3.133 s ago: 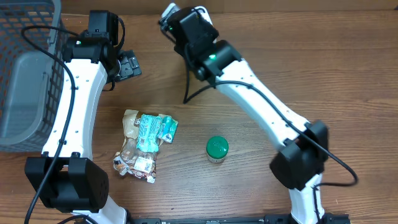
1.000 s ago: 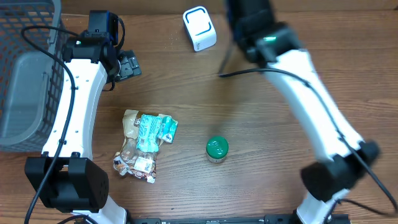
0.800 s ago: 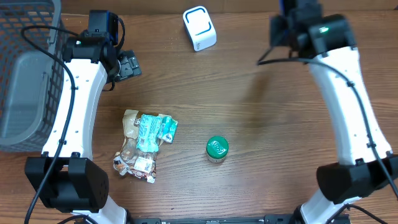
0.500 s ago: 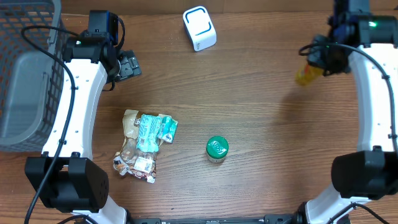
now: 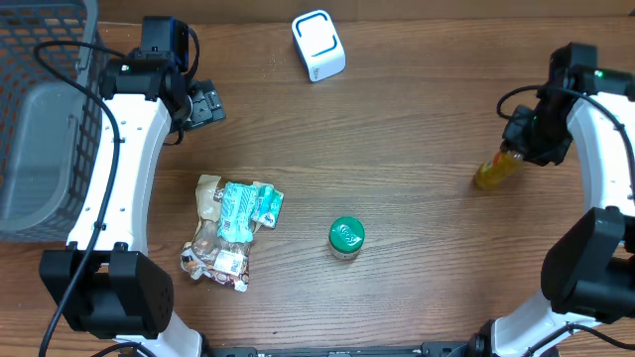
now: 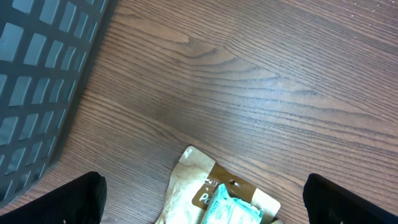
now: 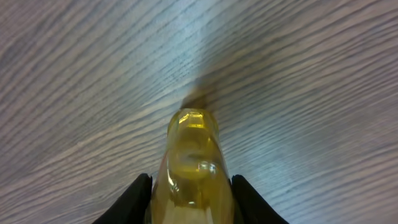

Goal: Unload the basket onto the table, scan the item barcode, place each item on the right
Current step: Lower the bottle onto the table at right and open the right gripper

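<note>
At the table's right side, my right gripper (image 5: 520, 147) is shut on a yellow bottle (image 5: 493, 173). In the right wrist view the bottle (image 7: 193, 155) sticks out between the two black fingers (image 7: 138, 193), its far end pointing down at the wood; I cannot tell whether it touches. The white barcode scanner (image 5: 318, 45) stands at the back centre, far from the bottle. My left gripper (image 5: 204, 103) hangs open at the back left, above and behind a brown snack bag (image 6: 217, 193), with nothing between its fingers (image 6: 78, 196).
The snack bag with a teal packet on it (image 5: 230, 228) lies left of centre. A green-lidded jar (image 5: 346, 237) stands in the middle front. A grey mesh basket (image 5: 40, 109) fills the far left edge.
The right arm has swung from the scanner at the back to the table's right side and lowered, carrying the yellow bottle. The left arm has not moved.
</note>
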